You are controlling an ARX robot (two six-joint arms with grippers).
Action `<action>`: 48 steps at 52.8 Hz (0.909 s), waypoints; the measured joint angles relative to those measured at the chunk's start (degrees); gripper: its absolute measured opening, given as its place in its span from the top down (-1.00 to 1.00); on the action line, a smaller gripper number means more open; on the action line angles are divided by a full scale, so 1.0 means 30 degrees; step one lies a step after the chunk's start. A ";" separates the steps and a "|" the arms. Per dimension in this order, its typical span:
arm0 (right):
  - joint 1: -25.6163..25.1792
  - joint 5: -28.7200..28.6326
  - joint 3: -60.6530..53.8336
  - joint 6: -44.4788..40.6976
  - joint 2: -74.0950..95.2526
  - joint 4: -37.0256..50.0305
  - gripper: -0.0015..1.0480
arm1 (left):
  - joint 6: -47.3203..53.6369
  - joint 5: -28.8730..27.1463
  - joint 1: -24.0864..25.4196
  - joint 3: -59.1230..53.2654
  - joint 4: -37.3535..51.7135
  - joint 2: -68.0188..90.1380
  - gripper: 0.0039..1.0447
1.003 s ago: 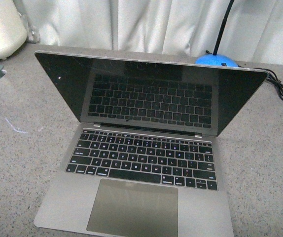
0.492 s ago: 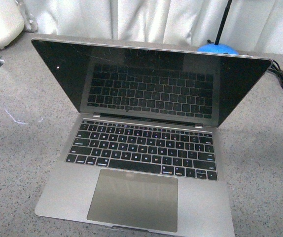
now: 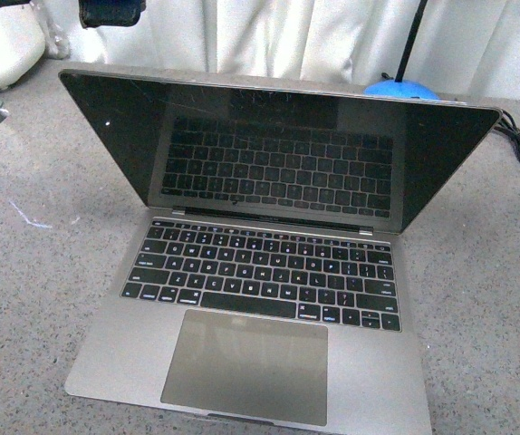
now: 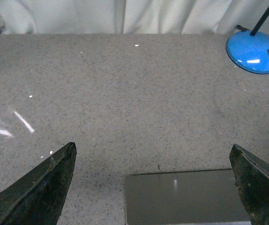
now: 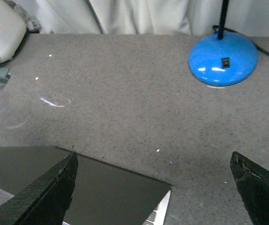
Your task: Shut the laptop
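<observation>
- The laptop (image 3: 258,272) sits open on the grey speckled table (image 3: 33,299), its dark screen tilted back.
- The left gripper (image 4: 152,149) hangs by the lid, jaws spread wide, holding nothing.
- The right gripper (image 5: 153,157) gapes empty near the screen's corner.
- A blue lamp base (image 3: 400,90) stands just behind the screen.

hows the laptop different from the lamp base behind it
The laptop is silver-grey and rectangular; the lamp base is bright blue and round. The laptop stands open, near the front; the lamp base sits behind its raised screen, partly hidden in the front view. Both rest on the grey speckled table.
</observation>
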 joint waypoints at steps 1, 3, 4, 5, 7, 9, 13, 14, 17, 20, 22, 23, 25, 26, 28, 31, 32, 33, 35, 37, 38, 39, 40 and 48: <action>0.0036 -0.0029 0.0087 0.0000 0.0087 -0.0080 -0.82 | 0.0058 0.0073 0.0000 0.0182 -0.0051 0.0182 -0.88; 0.0138 -0.0087 0.0342 0.0000 0.0357 -0.0248 -0.82 | 0.0109 0.0109 0.0000 0.0386 -0.0095 0.0415 -0.88; 0.0204 -0.0102 0.0488 0.0015 0.0510 -0.0372 -0.81 | 0.0109 0.0248 0.0007 0.0503 -0.0117 0.0546 -0.88; 0.0277 -0.0160 0.0627 0.0058 0.0670 -0.0503 -0.76 | 0.0117 0.0277 0.0015 0.0561 -0.0146 0.0619 -0.88; 0.0393 -0.0321 0.0787 0.0051 0.0933 -0.0692 -0.64 | 0.0262 0.0262 0.0044 0.0714 -0.0262 0.0845 -0.82; 0.0459 -0.0408 0.0889 0.0051 0.1115 -0.0852 -0.56 | 0.0291 0.0262 0.0066 0.0794 -0.0321 0.1005 -0.72; 0.0656 -0.0510 0.1005 0.0109 0.1530 -0.0998 -0.32 | 0.0379 0.0401 0.0168 0.0903 -0.0525 0.1275 -0.48; 0.0699 -0.0590 0.1020 0.0146 0.1625 -0.1042 -0.26 | 0.0364 0.0554 0.0219 0.0918 -0.0590 0.1326 -0.41; 0.0852 -0.0714 0.1086 0.0219 0.1872 -0.1115 -0.02 | 0.0452 0.0685 0.0328 0.0918 -0.0605 0.1457 -0.17; 0.0918 -0.0896 0.1086 0.0284 0.1938 -0.1129 0.12 | 0.0459 0.0736 0.0364 0.0918 -0.0663 0.1501 -0.03; 0.0976 -0.0933 0.1086 0.0342 0.1945 -0.1129 0.25 | 0.0517 0.0707 0.0393 0.0933 -0.0692 0.1523 0.10; 0.1013 -0.0940 0.1093 0.0357 0.1945 -0.1137 0.35 | 0.0597 0.0685 0.0415 0.0933 -0.0685 0.1559 0.21; 0.1042 -0.1013 0.1093 0.0379 0.1945 -0.1129 0.49 | 0.0605 0.0692 0.0437 0.0940 -0.0692 0.1581 0.34; 0.1056 -0.1027 0.1093 0.0379 0.1945 -0.1129 0.56 | 0.0605 0.0721 0.0452 0.0940 -0.0692 0.1588 0.41; 0.1071 -0.0998 0.1100 0.0379 0.1945 -0.1137 0.72 | 0.0612 0.0750 0.0444 0.0954 -0.0692 0.1596 0.58; 0.1071 -0.1005 0.1129 0.0379 0.1953 -0.1137 0.91 | 0.0597 0.0896 0.0444 0.1056 -0.0714 0.1610 0.76; 0.1071 -0.1005 0.1137 0.0372 0.1953 -0.1137 0.97 | 0.0597 0.0918 0.0444 0.1122 -0.0714 0.1625 0.82; 0.1071 -0.0998 0.1144 0.0313 0.1953 -0.1137 0.98 | 0.0597 0.0947 0.0444 0.1151 -0.0714 0.1632 0.86; 0.1071 -0.1005 0.1158 0.0372 0.1953 -0.1144 0.98 | 0.0583 0.1056 0.0430 0.1260 -0.0743 0.1639 0.93; 0.1071 -0.1005 0.1188 0.0379 0.1953 -0.1144 0.98 | 0.0539 0.1107 0.0415 0.1348 -0.0831 0.1639 0.93; 0.1071 -0.1005 0.1188 0.0386 0.1953 -0.1144 0.98 | 0.0539 0.1137 0.0401 0.1377 -0.0867 0.1639 0.93; 0.1071 -0.1020 0.1195 0.0393 0.1953 -0.1137 0.98 | 0.0539 0.1231 0.0350 0.1443 -0.0954 0.1639 0.93; 0.1071 -0.1035 0.1195 0.0415 0.1960 -0.1137 0.98 | 0.0539 0.1253 0.0342 0.1457 -0.0984 0.1639 0.93; 0.1093 -0.1639 0.1195 0.0765 0.2098 -0.1093 0.98 | 0.0503 0.1581 0.0160 0.1501 -0.2033 0.1625 0.93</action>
